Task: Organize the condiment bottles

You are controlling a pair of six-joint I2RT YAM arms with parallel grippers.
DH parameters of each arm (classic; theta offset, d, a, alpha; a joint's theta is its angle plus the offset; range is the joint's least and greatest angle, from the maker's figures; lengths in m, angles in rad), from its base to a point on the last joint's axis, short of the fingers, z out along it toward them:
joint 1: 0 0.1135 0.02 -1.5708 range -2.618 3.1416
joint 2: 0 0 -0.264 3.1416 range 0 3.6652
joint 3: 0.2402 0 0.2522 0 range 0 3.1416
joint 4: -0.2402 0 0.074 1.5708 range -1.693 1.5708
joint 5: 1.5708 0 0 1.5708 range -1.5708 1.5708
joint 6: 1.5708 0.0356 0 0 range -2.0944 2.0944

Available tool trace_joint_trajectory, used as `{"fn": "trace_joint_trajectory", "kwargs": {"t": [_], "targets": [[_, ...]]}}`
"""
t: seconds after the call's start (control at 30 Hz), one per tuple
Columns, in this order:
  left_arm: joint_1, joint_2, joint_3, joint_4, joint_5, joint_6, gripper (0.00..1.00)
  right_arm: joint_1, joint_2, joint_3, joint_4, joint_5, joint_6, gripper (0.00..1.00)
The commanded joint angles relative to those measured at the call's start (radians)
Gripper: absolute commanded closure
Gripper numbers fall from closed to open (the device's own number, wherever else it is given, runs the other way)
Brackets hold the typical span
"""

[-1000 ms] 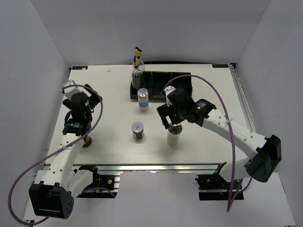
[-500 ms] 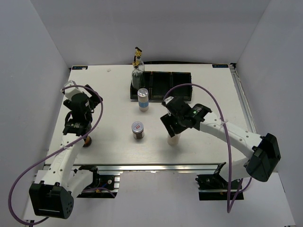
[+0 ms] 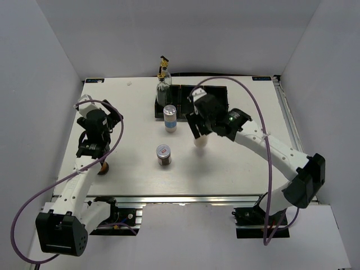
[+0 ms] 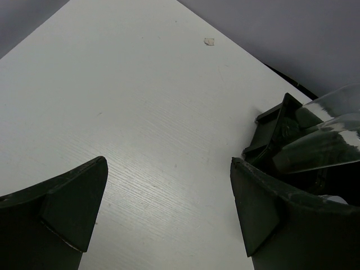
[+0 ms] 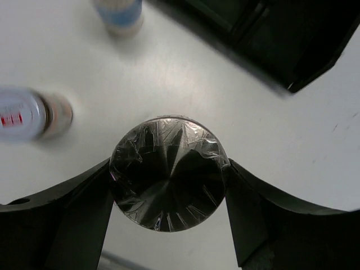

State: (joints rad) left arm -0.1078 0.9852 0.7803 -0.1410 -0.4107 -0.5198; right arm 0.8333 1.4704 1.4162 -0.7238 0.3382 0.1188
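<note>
My right gripper (image 3: 201, 133) is shut on the white silver-lidded cylinder (image 3: 201, 142) and holds it just in front of the black tray (image 3: 216, 95). In the right wrist view the fingers (image 5: 84, 202) clamp its shiny lid (image 5: 169, 169). The blue-labelled shaker (image 3: 170, 118) stands left of it, and the silver-capped dark jar (image 3: 163, 154) stands nearer the front. Two glass cruets (image 3: 163, 89) stand at the tray's left end. The small brown jar (image 3: 103, 167) is half hidden under my left arm. My left gripper (image 3: 101, 119) is open and empty, its fingers (image 4: 67, 208) wide apart above bare table.
The tray has three compartments and sits at the back centre; it also shows in the left wrist view (image 4: 275, 121) beside a cruet (image 4: 329, 140). The shaker (image 5: 119, 14) and the blurred silver-capped jar (image 5: 28, 115) show in the right wrist view. Grey walls enclose the table.
My right gripper has carried the white cylinder from the front centre back and slightly left, toward the tray. The left arm has barely moved.
</note>
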Motion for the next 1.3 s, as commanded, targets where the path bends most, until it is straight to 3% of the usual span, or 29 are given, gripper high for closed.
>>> {"fn": "trace_joint_trajectory", "kwargs": {"t": [0.0,0.3,0.6,0.9,1.0,1.13,1.2,1.23,1.27], "targets": [[0.003,0.018,0.020,0.012,0.013,0.012,0.02,-0.072,0.088,0.163,0.224,0.047,-0.079,0.87],[0.003,0.049,0.020,0.026,-0.002,0.023,0.02,-0.206,0.460,0.582,0.302,0.025,-0.168,0.90],[0.003,0.110,0.036,0.032,-0.004,0.030,0.02,-0.284,0.608,0.629,0.512,-0.079,-0.223,0.93],[0.003,0.130,0.039,0.044,0.010,0.035,0.02,-0.326,0.717,0.632,0.653,-0.120,-0.222,0.86],[0.003,0.136,0.040,0.041,0.004,0.041,0.02,-0.329,0.754,0.655,0.676,-0.123,-0.232,0.76],[0.003,0.144,0.053,0.020,-0.007,0.050,0.02,-0.335,0.797,0.690,0.675,-0.129,-0.232,0.53],[0.003,0.144,0.054,0.017,-0.007,0.050,0.02,-0.336,0.798,0.691,0.676,-0.130,-0.229,0.34],[0.003,0.144,0.054,0.017,-0.005,0.050,0.02,-0.336,0.798,0.691,0.676,-0.131,-0.228,0.11],[0.003,0.142,0.054,0.018,-0.002,0.050,0.02,-0.336,0.795,0.691,0.672,-0.131,-0.226,0.11]]}}
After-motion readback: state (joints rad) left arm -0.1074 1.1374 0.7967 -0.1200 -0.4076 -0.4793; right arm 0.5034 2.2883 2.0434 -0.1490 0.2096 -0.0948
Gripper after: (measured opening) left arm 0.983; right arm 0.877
